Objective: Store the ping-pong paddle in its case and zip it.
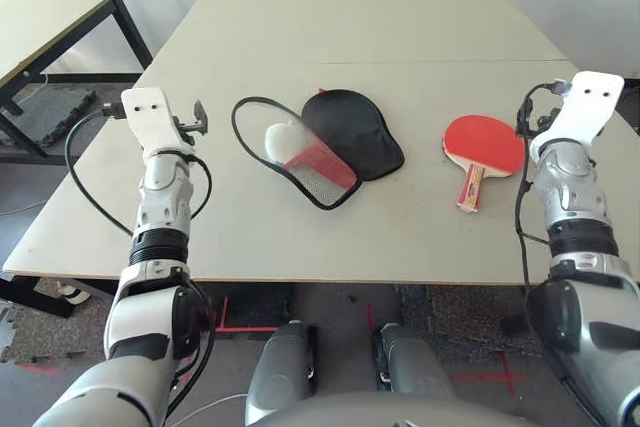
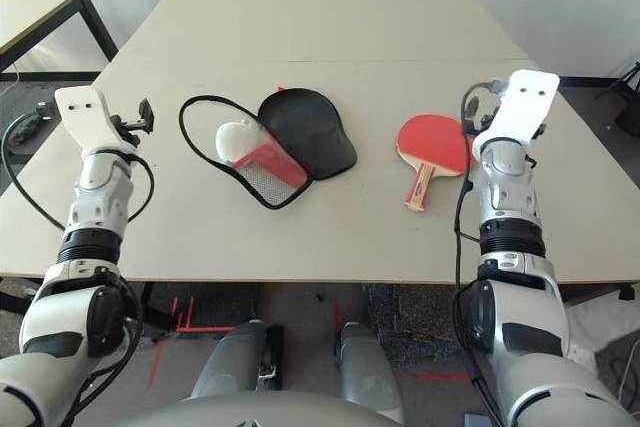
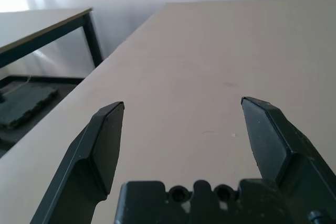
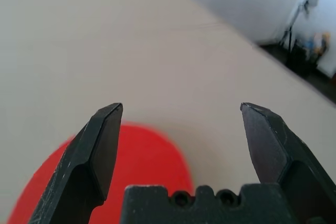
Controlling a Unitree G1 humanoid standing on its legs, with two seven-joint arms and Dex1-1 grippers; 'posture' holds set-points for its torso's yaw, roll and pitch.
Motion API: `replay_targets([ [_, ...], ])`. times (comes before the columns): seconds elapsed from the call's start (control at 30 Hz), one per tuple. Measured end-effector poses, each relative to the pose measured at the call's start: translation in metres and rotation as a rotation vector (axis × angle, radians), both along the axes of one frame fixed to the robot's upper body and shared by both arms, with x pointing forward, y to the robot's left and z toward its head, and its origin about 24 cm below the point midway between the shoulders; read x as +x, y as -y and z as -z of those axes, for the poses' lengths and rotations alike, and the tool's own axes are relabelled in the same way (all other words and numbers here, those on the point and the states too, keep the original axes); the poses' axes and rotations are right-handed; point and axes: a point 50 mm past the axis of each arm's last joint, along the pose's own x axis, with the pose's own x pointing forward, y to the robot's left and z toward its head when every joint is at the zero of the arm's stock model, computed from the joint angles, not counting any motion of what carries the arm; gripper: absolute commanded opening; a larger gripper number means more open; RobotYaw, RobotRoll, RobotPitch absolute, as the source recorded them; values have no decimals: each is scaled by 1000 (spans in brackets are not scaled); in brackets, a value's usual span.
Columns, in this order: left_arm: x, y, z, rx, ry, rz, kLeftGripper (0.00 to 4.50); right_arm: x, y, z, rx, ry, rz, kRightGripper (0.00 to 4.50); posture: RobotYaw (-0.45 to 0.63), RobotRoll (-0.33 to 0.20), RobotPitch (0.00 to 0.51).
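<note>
Ping-pong paddle point(image 1: 484, 144) flat on the worktop point(image 1: 400, 37) at 3 o'clock, red face up, handle toward 6 o'clock. Case point(image 1: 350, 132) at centre, unzipped and spread open: black half toward 3 o'clock, red-and-mesh half toward 9 o'clock, a whitish pouch point(image 1: 281, 139) on the open half. Well apart from the paddle. Left gripper point(image 3: 181, 129) at 9 o'clock, spread wide over bare worktop, empty. Right gripper point(image 4: 181, 129) just beside the paddle head at 3 o'clock, spread wide, empty.
</note>
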Motion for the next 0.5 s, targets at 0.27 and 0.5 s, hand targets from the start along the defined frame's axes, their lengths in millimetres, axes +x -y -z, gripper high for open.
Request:
replay_targets([
  [0.27, -4, 10, -19, 42, -24, 277, 4500, -23, -33, -4, 88, -286, 51, 4457, 44, 0, 88],
  [0.5, -13, 26, -36, 37, -20, 535, 4500, -38, -46, -17, 181, -376, 27, 4457, 49, 0, 94],
])
